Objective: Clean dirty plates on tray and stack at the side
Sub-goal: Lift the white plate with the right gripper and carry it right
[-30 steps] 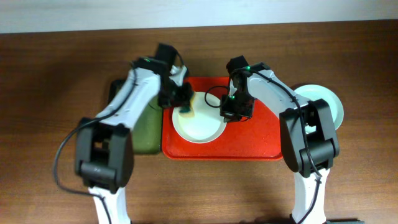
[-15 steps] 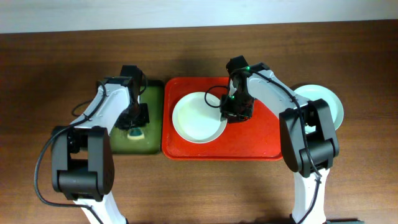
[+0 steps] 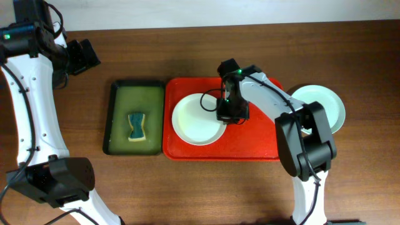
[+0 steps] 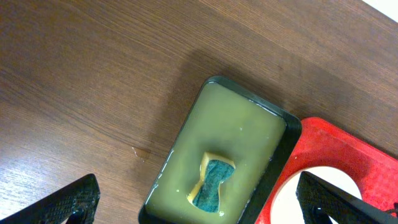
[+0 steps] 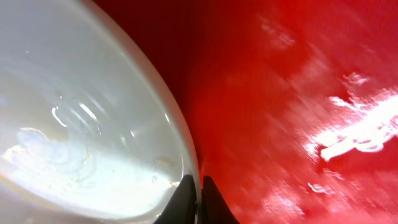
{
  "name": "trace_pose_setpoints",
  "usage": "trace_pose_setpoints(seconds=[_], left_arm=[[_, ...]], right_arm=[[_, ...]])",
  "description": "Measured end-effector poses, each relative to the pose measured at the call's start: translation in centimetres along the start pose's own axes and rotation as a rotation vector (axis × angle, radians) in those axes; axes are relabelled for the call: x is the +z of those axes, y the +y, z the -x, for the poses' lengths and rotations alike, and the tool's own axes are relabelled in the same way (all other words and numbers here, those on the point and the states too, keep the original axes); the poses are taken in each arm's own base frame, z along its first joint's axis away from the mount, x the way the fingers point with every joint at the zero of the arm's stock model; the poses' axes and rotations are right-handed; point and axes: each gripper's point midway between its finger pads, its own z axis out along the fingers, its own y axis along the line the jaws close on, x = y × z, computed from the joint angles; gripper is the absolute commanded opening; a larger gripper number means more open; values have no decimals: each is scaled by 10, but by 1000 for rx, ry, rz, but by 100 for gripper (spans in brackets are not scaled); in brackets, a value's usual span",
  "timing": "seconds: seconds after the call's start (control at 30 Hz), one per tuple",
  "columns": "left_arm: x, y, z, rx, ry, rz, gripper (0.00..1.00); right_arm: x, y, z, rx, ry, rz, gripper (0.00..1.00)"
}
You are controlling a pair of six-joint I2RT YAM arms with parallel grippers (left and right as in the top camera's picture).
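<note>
Now that the sponge is out of the way, the white plate (image 3: 199, 119) lies bare in the left half of the red tray (image 3: 262, 147), and I see no yellow smear on it from overhead. In the right wrist view its surface (image 5: 81, 124) shows only a wet, streaky film. My right end effector (image 3: 226, 114) is at the plate's right rim, and up close the two tips (image 5: 196, 199) are pinched together with the rim's edge running down between them, so I take it as clamped on the plate. The red floor of the tray (image 5: 280, 93) is right beside them.

What has changed is all on my left side. A second ago my left arm was over this plate with the sponge, and half a second ago it was above the green tray (image 3: 147, 100). The sponge (image 3: 135, 125) now lies in that tray, just left of the red one, and my left end effector (image 3: 83, 54) has swung away to the desk's far-left corner. Its fingers (image 4: 71, 199) are spread wide and hold nothing.

I judge the wiping done and the plate ready to lift. A pale plate (image 3: 325, 103) waits on the desk off the tray's right end, toward the right edge, which looks like the stacking spot. The wet rim may slip in a thin pinch.
</note>
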Motion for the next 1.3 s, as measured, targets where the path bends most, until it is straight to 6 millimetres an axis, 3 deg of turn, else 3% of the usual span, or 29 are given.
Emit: trace_pose_setpoints(seconds=[0.07,0.13,0.2,0.33,0.37,0.43,0.57,0.63,0.73,0.83,0.93,1.0,1.23,1.27,1.3], left_arm=[[0,0,0,0,1,0,99],[0,0,0,0,1,0,99],[0,0,-1,0,3,0,99],[0,0,0,0,2,0,99],[0,0,-1,0,3,0,99],[0,0,-1,0,3,0,99],[0,0,-1,0,3,0,100],[0,0,-1,-1,3,0,99],[0,0,-1,0,3,0,99],[0,0,-1,0,3,0,99],[0,0,-1,0,3,0,99],[0,0,-1,0,2,0,99],[0,0,-1,0,3,0,99],[0,0,-1,0,3,0,99],[0,0,0,0,2,0,99]], right_arm=[[-20,-19,-3,24,56,-13,4],[-50,-34,7,28,52,-1,4],[-68,-32,10,3,44,10,4],[-113,34,37,-103,-123,156,4],[-113,60,42,-133,-178,183,4],[-112,88,49,-145,-264,171,4],[-112,162,46,-257,-587,-26,4],[-127,179,44,-314,-760,-164,4],[-177,206,30,-414,-997,-354,4],[-254,245,7,-454,-1311,-519,4],[-295,258,-6,-413,-1457,-603,4],[-314,255,-10,-363,-1508,-662,4],[-315,251,-11,-361,-1499,-705,4],[-311,249,-11,-358,-1490,-700,4],[-290,246,-10,-434,-1411,-679,4]])
